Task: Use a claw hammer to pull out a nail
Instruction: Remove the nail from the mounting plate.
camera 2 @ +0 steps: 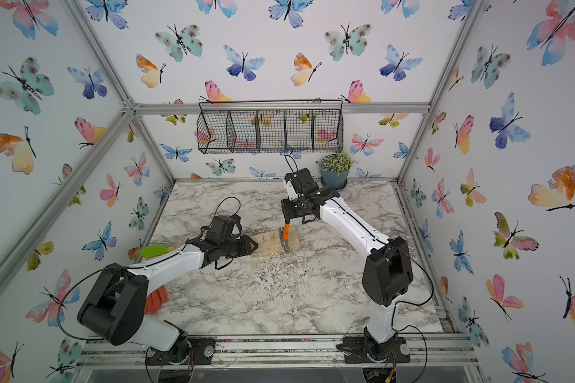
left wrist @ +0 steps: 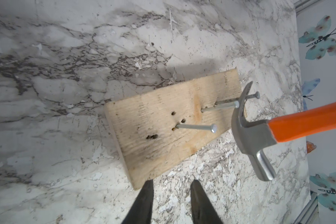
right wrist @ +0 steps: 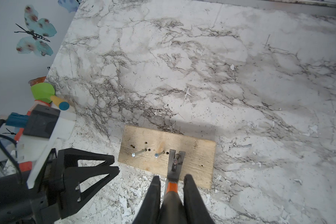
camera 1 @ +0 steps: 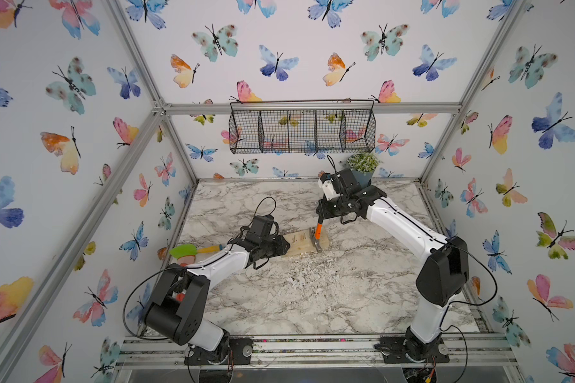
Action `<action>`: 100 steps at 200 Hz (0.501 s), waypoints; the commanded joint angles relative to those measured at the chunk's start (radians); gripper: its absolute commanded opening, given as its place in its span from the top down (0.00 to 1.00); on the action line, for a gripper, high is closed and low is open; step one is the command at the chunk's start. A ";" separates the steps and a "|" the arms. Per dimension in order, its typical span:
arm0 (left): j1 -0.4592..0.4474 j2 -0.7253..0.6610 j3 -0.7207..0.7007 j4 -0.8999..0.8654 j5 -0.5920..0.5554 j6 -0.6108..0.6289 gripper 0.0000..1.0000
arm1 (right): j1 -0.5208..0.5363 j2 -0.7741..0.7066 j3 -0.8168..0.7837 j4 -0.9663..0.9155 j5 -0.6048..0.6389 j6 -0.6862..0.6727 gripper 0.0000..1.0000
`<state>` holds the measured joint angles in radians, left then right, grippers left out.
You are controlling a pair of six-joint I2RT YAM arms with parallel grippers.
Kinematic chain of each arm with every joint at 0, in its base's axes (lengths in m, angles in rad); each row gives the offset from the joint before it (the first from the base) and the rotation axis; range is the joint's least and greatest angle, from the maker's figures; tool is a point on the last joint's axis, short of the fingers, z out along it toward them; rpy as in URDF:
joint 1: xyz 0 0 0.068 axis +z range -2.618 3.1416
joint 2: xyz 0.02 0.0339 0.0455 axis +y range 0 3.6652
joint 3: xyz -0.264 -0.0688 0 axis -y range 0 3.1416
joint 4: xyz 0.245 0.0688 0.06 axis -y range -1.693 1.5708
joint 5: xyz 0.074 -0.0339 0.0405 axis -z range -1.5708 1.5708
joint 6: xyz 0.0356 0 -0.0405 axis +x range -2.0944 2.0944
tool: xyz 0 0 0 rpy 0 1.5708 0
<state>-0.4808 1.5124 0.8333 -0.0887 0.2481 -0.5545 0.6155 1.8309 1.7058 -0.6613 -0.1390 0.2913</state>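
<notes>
My left gripper [left wrist: 172, 182] sits low at the left end of the pale, hole-pocked wooden board [left wrist: 163, 135]. Its fingers are slightly apart with nothing between them. Two silver nails [left wrist: 194, 127] stand free mid-board. The claw hammer [left wrist: 248, 131], with silver steel head, orange neck and black handle, is head-down over the board's right part. Its claw is forked round a third nail [right wrist: 175, 162]. My right gripper [right wrist: 172, 178] is clamped on the handle.

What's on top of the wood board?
Three nails stick up from the board, beside several empty holes. The hammer has its claw hooked around one nail. The nails' lower ends are hidden inside the wood.
</notes>
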 commanded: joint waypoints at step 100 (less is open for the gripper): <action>-0.026 0.132 0.028 0.007 -0.149 -0.044 0.87 | 0.055 -0.226 -0.347 0.466 0.080 -0.067 0.97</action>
<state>-0.4999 1.6115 0.8604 -0.0608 0.1390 -0.5953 0.6567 1.6669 1.4097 -0.4000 -0.0891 0.2314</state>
